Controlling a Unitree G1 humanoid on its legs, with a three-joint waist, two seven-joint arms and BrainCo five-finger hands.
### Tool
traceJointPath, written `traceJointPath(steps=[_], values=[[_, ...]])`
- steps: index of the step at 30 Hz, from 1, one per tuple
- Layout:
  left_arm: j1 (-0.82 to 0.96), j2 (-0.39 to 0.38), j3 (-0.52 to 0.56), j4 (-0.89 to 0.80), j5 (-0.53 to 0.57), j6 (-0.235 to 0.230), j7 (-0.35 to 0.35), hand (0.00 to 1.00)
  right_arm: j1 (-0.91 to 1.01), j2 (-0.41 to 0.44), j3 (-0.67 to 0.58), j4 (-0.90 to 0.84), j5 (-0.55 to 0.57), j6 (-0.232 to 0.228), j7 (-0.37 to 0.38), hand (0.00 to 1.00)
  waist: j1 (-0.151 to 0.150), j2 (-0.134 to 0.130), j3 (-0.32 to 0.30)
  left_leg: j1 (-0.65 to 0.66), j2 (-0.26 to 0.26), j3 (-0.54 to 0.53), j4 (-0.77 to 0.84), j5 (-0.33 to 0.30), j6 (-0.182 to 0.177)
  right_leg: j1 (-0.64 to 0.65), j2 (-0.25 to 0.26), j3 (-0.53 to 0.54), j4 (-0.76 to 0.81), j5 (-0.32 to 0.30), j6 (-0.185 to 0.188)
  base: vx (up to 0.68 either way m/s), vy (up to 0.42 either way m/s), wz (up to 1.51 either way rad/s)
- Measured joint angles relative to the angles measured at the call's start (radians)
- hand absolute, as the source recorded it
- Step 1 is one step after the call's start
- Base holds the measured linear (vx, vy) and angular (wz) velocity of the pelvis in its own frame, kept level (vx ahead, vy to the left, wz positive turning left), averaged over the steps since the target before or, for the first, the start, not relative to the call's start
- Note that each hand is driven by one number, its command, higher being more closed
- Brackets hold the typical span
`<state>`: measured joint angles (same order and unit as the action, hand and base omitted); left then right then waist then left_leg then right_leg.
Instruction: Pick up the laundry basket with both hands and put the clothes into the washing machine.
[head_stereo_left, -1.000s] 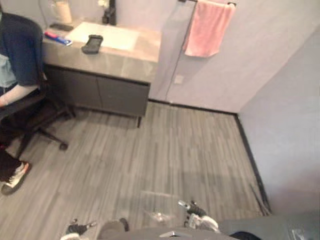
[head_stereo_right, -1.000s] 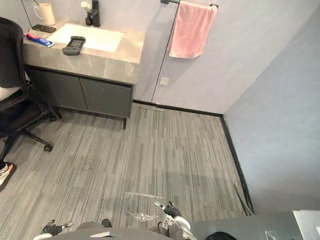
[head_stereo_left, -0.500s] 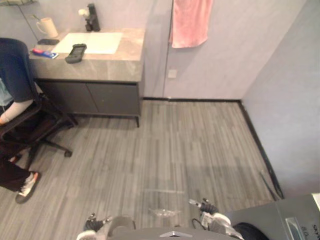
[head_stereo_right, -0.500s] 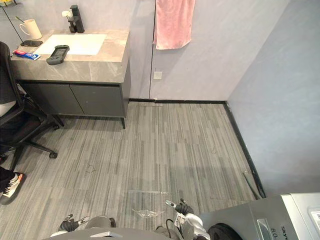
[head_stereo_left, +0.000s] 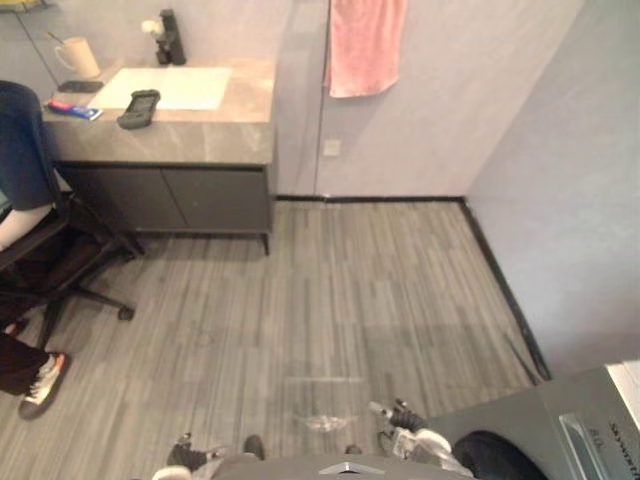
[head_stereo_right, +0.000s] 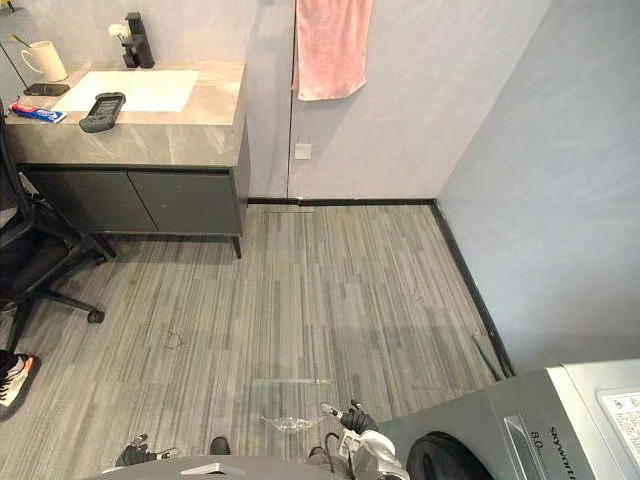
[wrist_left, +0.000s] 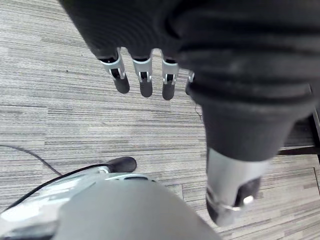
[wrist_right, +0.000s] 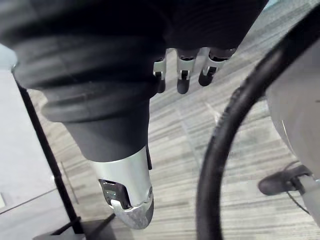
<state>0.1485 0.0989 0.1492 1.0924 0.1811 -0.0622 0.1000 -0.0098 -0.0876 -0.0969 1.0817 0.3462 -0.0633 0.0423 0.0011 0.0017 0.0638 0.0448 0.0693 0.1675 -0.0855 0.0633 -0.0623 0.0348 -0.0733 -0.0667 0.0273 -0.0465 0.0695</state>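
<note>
Head camera, looking down on a grey plank floor (head_stereo_right: 330, 300)

- Washing machine (head_stereo_right: 530, 430): grey, at 4 to 5 o'clock in the head views, hard in the corner. We see its dark round door (head_stereo_right: 440, 462) facing toward 8 o'clock, and a white label on its top
- Right hand (head_stereo_right: 356, 425): low at 6 o'clock, just beside the machine, at the machine's 9 o'clock. In its wrist view the fingers (wrist_right: 182, 75) hang straight and spread a little, the thumb (wrist_right: 127, 195) well apart from them, with floor planks past the tips. We read it as relaxed and apart, clasped on nothing
- Left hand (head_stereo_right: 135, 456): low at 7 o'clock, well apart from the machine. Wrist view shows the fingers (wrist_left: 142, 82) in a straight row pointing down at the floor, the thumb (wrist_left: 230, 192) off to one side. Relaxed and apart too
- Vanity counter (head_stereo_right: 150, 135) at 10 to 11 o'clock, against the far wall, dark cabinet doors below. A white sink (head_stereo_right: 130, 90) is set in its top, with a dark tap (head_stereo_right: 135, 40) behind it, a cup (head_stereo_right: 45, 60) and a dark handset (head_stereo_right: 100, 110) near the basin's 9 o'clock
- Pink towel (head_stereo_right: 330, 45) hanging on the wall at 12 o'clock
- Black office chair (head_stereo_right: 40, 260) at 9 o'clock; a seated person in a dark top (head_stereo_left: 20, 140), one shoe (head_stereo_right: 12, 378) on the floor at 8 o'clock
</note>
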Motion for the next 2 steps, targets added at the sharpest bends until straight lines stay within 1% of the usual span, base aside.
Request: traceJointPath(steps=[2], values=[[0.0,-0.001,0.002,0.004,-0.002,0.0,0.0,0.0,0.003,0.0,-0.001,0.0,0.0,0.0,0.0,0.0,-0.001,0.001,0.0,0.0,-0.004,0.0,0.0,0.0,0.003,0.002,-0.003,0.001,-0.006,0.006,-0.005,0.0,0.0,0.0]])
